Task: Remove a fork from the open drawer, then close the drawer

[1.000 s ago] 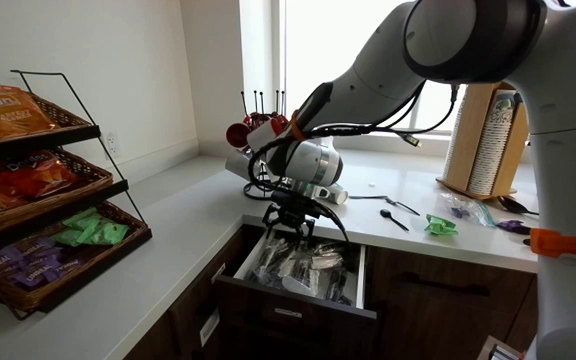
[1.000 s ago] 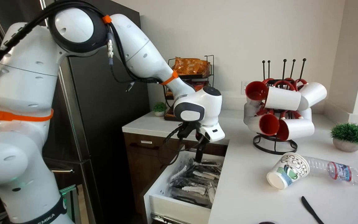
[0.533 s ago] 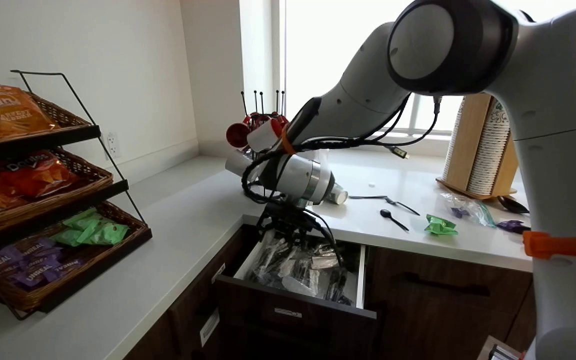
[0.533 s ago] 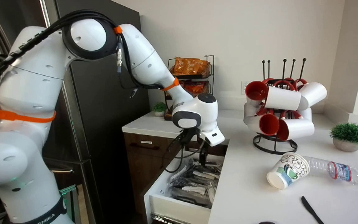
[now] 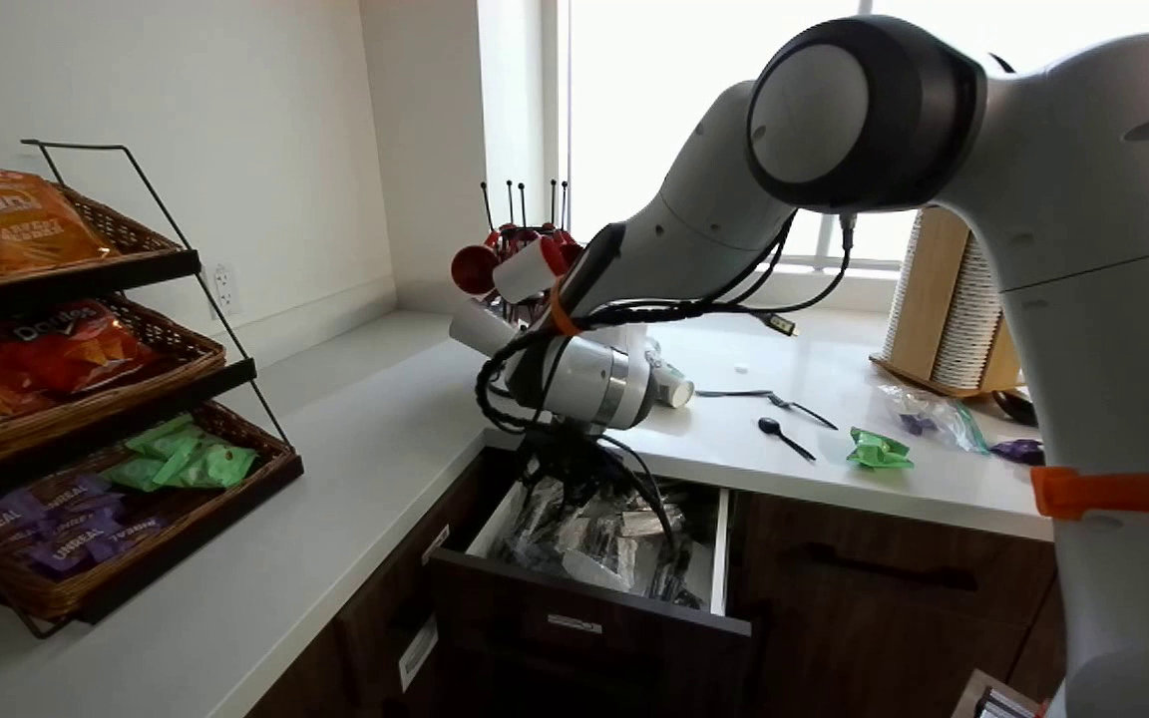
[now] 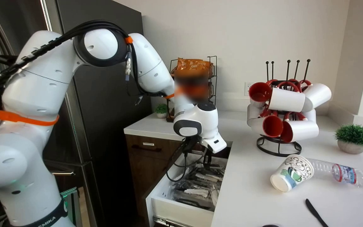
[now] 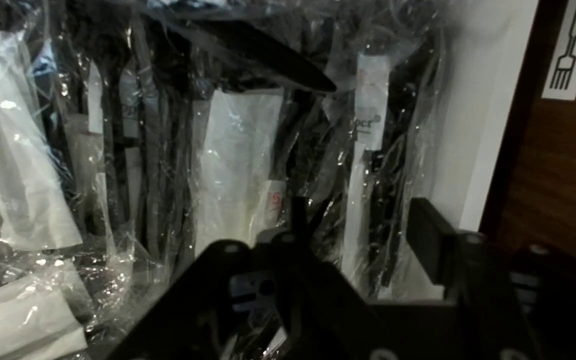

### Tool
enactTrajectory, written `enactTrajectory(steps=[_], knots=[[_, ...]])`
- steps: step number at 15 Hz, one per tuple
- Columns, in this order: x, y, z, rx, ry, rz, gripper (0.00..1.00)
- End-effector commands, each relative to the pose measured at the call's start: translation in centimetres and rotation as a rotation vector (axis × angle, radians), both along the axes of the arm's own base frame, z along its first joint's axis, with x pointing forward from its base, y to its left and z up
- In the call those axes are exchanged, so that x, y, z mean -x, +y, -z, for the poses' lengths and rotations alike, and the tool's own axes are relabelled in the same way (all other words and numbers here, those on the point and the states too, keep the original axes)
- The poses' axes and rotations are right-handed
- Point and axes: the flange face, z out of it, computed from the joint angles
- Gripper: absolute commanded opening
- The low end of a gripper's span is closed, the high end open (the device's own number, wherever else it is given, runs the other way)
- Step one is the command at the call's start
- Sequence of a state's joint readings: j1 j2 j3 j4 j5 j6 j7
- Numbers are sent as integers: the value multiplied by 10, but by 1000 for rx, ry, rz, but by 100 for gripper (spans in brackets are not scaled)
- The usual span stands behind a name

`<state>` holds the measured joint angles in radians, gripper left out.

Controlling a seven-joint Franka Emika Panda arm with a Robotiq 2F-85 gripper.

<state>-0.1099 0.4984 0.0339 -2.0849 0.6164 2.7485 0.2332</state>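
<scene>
The drawer (image 5: 589,590) stands open with a dark front and pale walls, also in an exterior view (image 6: 181,212) and the wrist view (image 7: 488,130). It is full of plastic-wrapped cutlery (image 7: 238,150), with white wrappers and dark pieces. No single fork can be told apart. My gripper (image 7: 360,217) is partly open, its jaws over wrapped pieces beside the pale drawer wall. Nothing is visibly held between the fingers (image 7: 430,240). In both exterior views the gripper (image 6: 207,161) reaches down into the back part of the drawer; its tips (image 5: 560,499) are dark and partly hidden.
A dark spoon (image 5: 784,437), dark cutlery (image 5: 802,409) and a green packet (image 5: 879,449) lie on the counter. A mug rack (image 6: 279,145), paper cup (image 6: 291,173) and plastic bottle (image 6: 347,173) stand or lie by the drawer. A snack rack (image 5: 176,264) is at the side.
The arm has come down, and the gripper has moved lower, from above the cutlery into the drawer. The drawer has not moved.
</scene>
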Motion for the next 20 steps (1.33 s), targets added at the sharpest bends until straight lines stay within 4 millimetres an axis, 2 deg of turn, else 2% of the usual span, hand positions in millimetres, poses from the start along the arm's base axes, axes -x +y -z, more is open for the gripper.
enactTrajectory(steps=[1,2,5,7,9,10,11,12,15,17,20], knots=[[-5,5,11,10,-38,-13,36],[-5,6,13,14,-43,-19,34],[-7,12,17,22,-58,-36,46],[-7,15,19,25,-64,-47,40],[-8,17,20,30,-68,-54,16],[-8,18,17,30,-73,-59,15],[-8,17,14,32,-77,-62,8],[-7,17,7,24,-81,-64,0],[-2,8,-26,26,-125,-38,0],[1,-2,-59,13,-178,10,1],[6,-32,-112,-40,-264,127,1]])
